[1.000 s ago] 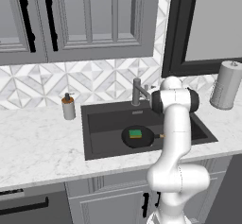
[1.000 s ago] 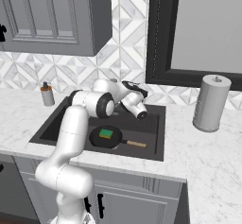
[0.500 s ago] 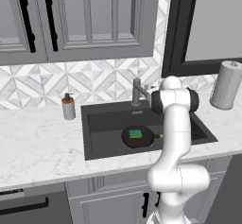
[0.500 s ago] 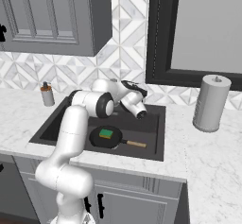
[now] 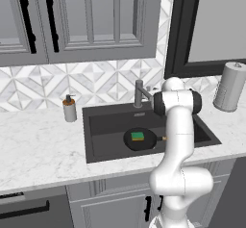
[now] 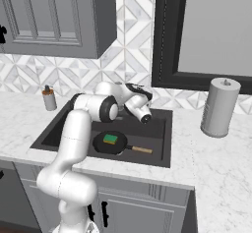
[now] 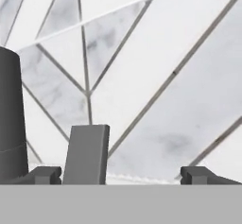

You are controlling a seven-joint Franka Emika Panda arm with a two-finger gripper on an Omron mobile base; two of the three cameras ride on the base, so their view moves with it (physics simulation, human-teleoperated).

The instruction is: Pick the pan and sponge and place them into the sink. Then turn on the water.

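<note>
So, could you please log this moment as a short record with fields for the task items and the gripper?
pan: black pan lies in the sink, wooden handle pointing toward the paper towel side
sponge: green sponge rests inside the pan
water: no stream seen from the faucet
gripper: gripper open, holding nothing, up by the faucet, facing the tiled backsplash
soap bottle: soap bottle stands on the counter beside the sink

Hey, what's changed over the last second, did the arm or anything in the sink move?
Nothing visibly changed. The end effector stays by the faucet, and the sponge still lies in the pan in the sink.
</note>
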